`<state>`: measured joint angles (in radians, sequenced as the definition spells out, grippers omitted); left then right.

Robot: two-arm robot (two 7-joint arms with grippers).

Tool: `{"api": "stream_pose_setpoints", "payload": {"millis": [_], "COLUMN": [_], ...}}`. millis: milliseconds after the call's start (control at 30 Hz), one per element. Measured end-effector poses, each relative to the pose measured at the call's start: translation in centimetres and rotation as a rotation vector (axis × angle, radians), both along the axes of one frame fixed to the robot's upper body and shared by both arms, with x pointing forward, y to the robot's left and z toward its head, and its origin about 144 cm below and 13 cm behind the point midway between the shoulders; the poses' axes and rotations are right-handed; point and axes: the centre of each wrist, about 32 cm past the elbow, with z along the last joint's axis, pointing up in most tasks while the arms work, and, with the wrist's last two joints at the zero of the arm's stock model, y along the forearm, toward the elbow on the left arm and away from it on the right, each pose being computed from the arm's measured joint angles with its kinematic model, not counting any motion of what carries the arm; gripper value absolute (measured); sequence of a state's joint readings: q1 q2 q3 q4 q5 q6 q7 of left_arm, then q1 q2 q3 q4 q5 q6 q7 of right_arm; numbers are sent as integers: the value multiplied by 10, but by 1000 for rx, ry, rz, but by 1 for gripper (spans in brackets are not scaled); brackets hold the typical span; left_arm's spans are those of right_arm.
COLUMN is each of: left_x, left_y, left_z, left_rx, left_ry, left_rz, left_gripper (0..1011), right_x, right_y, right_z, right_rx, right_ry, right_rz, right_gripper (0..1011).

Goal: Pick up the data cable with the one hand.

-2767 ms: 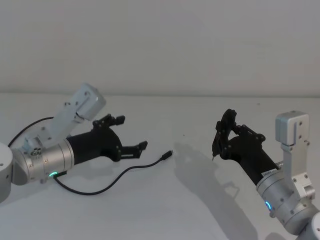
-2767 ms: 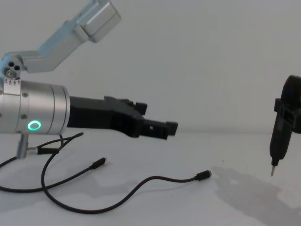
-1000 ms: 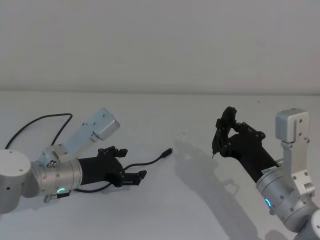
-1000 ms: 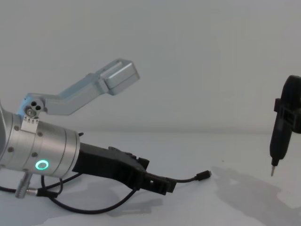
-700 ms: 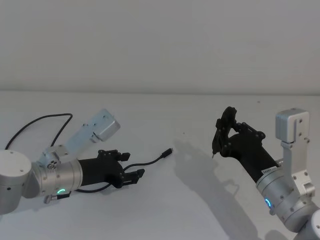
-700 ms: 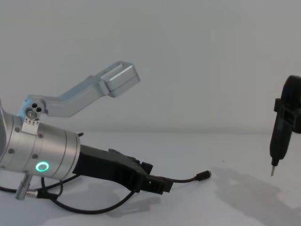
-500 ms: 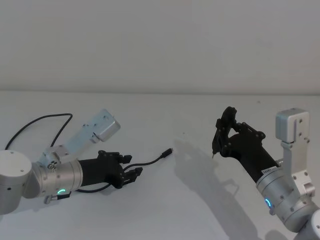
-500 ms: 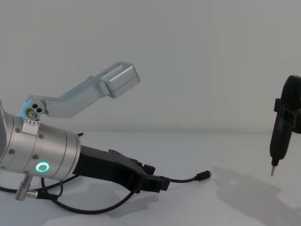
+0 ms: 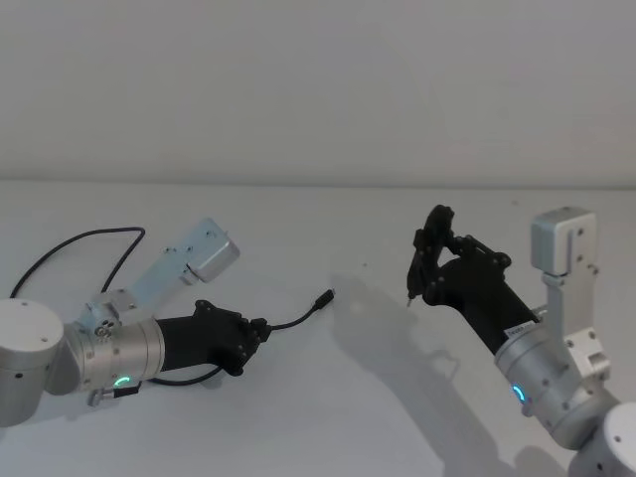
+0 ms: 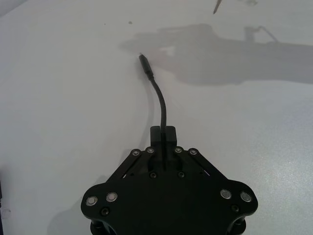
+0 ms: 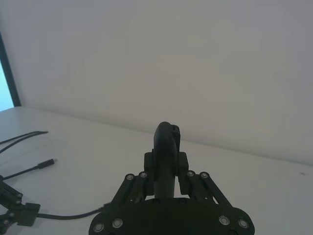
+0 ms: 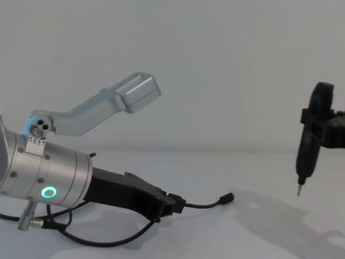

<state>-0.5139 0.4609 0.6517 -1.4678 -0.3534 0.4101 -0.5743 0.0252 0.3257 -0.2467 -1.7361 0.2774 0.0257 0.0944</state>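
Note:
The data cable (image 9: 296, 316) is thin and black and lies on the white table, its free plug (image 9: 324, 298) pointing to the right. My left gripper (image 9: 260, 331), black on a silver wrist with a green ring, is low over the table and shut on the cable. The left wrist view has the fingertips (image 10: 164, 133) pinched on the cable (image 10: 160, 98), which curves away to its plug (image 10: 145, 64). In the chest view the cable (image 12: 202, 205) leaves the left gripper (image 12: 178, 204) towards the plug (image 12: 227, 197). My right gripper (image 9: 429, 253) hovers to the right, shut on a black tool with its thin pin tip (image 12: 298, 191) pointing down.
The rest of the black data cable (image 9: 84, 241) loops over the table at the far left behind the left arm. The left arm's silver link (image 12: 116, 97) sticks up above its wrist. Bare white table (image 9: 348, 397) lies between the two arms, and a plain wall stands behind.
The left gripper came down and shut on the cable, and the free plug has slid a little to the left. The right gripper has shifted left, nearer the middle.

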Motion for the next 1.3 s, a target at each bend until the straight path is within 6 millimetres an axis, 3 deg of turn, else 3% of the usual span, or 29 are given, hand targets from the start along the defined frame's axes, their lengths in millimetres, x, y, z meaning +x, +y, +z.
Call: {"api": "stream_pose_setpoints", "payload": {"millis": [833, 1300], "left_x": [0, 0], "left_y": [0, 0], "left_z": [0, 0], "left_rx": [1, 1], "left_ry": [1, 1], "left_rz": [0, 0], "left_gripper": [40, 41], "right_x": [42, 56], "right_y": [23, 26], "right_z": [-18, -12], "right_rx": [-35, -16], "right_ry": [48, 14], "right_rz": [92, 118], "right_gripper": [274, 275]}}
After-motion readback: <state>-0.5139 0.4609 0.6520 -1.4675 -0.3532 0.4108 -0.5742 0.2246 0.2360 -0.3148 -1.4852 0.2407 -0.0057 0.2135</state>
